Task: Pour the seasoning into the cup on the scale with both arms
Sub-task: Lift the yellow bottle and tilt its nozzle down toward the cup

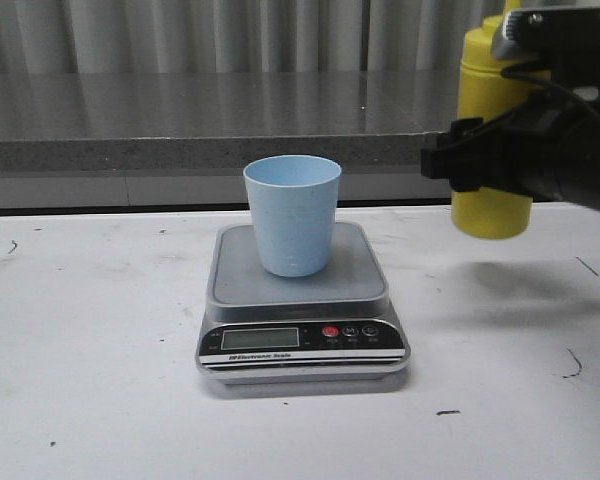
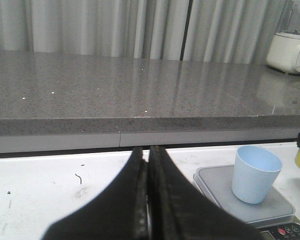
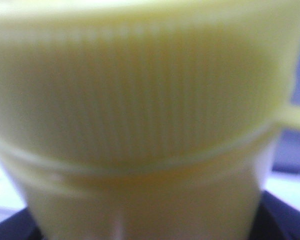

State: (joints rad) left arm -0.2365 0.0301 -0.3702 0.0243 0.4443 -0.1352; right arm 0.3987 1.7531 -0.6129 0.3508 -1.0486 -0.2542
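From the front, the pale blue cup (image 1: 292, 214) stands upright on the rounded silver-grey platform of the digital scale (image 1: 302, 302), whose black front panel carries a small display and a red button. To the right, the right gripper (image 1: 480, 165) clasps the yellow squeeze bottle (image 1: 491, 130) around its middle and holds it upright, clear of the white table (image 1: 90, 340) and well to the side of the cup. So the pick-up looks done, while carrying the bottle over the cup, tipping it and dispensing are left; nothing can be seen inside the cup from here. In the left wrist view, the left gripper (image 2: 148, 200) has its matte black fingers pressed together with nothing between them, well above the table and short of the scale (image 2: 250, 200); the smooth tapering cup (image 2: 255, 173) sits on the platform, and a speckled grey counter (image 2: 140, 90) runs behind. The right wrist view is filled by the blurred bottle (image 3: 140, 125): finely ribbed yellow plastic above a raised ring, smooth below.
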